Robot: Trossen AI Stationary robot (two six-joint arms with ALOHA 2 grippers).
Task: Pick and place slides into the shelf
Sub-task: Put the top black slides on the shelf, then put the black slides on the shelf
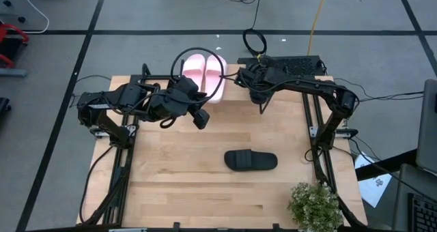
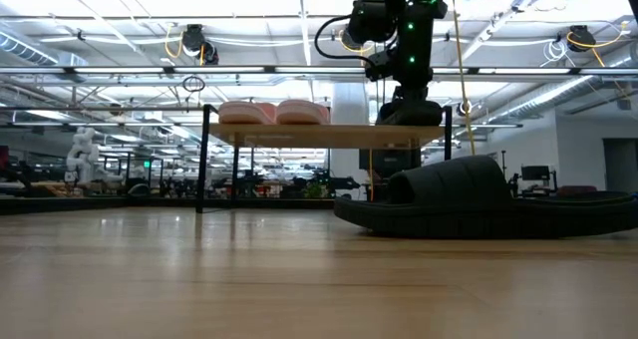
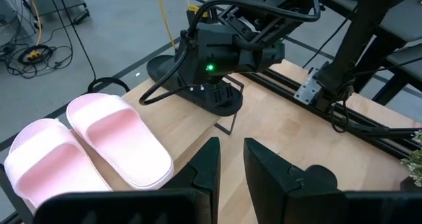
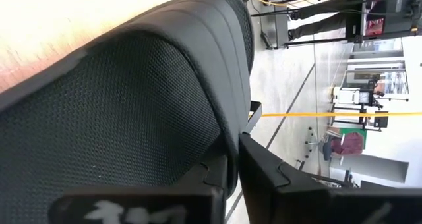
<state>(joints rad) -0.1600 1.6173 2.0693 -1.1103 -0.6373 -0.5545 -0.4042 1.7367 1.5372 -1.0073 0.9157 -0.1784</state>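
Observation:
Two pale pink slides lie side by side on the shelf at the table's far edge. A black slide sits at their right on the shelf top, with my right gripper shut on it from above. A second black slide lies flat on the table, right of the middle. My left gripper hovers near the shelf's left front, its fingers a narrow gap apart with nothing between them. My right gripper pinches the edge of the black slide's wide strap between its two fingers. The fingers slant down from the table's right side. The slide's sole rests on the shelf top.
A small potted plant stands at the table's near right corner. Black rails run along both table sides. Cables lie behind the shelf. Bare wood stretches across the table's near half.

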